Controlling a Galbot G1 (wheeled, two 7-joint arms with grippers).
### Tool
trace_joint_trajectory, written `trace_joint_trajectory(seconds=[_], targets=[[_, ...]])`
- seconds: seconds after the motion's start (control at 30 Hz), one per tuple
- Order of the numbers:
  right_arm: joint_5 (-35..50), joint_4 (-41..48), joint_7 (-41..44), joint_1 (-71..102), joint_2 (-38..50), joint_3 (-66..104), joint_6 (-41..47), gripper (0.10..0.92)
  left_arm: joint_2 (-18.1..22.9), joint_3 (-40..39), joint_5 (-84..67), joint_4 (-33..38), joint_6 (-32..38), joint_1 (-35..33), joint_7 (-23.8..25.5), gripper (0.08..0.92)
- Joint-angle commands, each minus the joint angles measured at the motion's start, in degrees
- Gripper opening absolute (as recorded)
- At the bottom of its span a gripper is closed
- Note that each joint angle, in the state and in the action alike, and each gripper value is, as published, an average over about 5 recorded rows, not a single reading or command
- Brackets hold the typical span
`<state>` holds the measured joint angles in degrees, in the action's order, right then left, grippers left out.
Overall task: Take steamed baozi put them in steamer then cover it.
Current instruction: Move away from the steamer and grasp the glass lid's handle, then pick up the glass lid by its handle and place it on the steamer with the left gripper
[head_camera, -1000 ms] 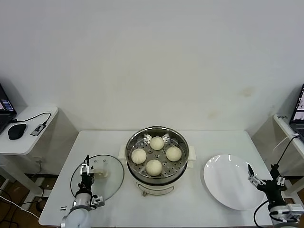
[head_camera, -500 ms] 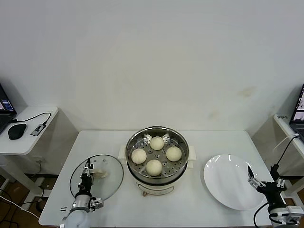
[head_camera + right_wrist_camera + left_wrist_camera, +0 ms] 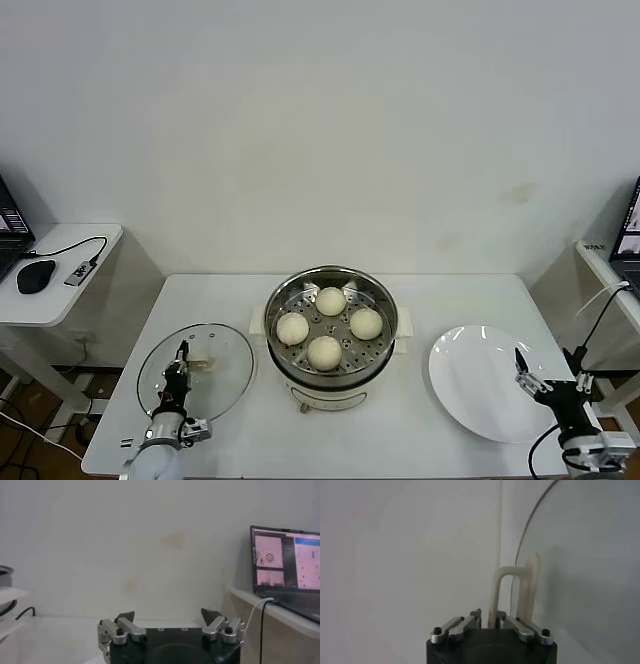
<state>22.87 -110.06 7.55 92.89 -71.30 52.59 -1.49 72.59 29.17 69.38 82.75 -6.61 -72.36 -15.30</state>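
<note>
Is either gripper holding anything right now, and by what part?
The left gripper is shut on the cover, gripping its cream-white bar handle. The right gripper is open over the plate, holding nothing.

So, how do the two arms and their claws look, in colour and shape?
Both are alike. The left claw and the right claw each have a black block body, silver metal linkage bars fixed with black screws, and dark pointed fingertips. The wrists behind them are silver-grey and rounded. A thin black cable runs beside the right arm.

A lab: bare white wall (image 3: 320, 130), side desks with laptops (image 3: 287, 565).
</note>
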Motion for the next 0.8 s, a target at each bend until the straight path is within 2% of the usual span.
trace_joint_trajectory(seconds=[0.03, 0.23, 0.47, 0.6, 0.8], targets=[[0.4, -1.0, 0.5, -0.6, -1.1, -0.9, 1.3, 0.823, -0.9, 1.5, -4.5, 17.6, -7.0, -5.4, 7.5, 0.149], [-0.5, -0.9, 0.7, -2.5, -3.2, -1.9, 2.8, 0.823, -2.8, 3.9, -3.0, 29.7, -17.6, -8.6, 15.6, 0.149], [-1.8, -2.7, -0.4, -2.3, -3.2, -2.2, 6.2, 0.823, -3.5, 3.9, 1.5, 39.6, -27.8, -8.1, 26.0, 0.149], [-1.7, -2.6, -0.8, -2.2, -2.9, -2.0, 6.4, 0.823, -3.1, 1.7, 1.4, 45.1, -31.0, -7.6, 30.5, 0.149], [-2.1, -3.0, -1.0, -2.5, -4.0, -2.1, 6.8, 0.823, -3.4, -5.4, 0.3, 51.2, -35.1, -5.6, 34.2, 0.149]])
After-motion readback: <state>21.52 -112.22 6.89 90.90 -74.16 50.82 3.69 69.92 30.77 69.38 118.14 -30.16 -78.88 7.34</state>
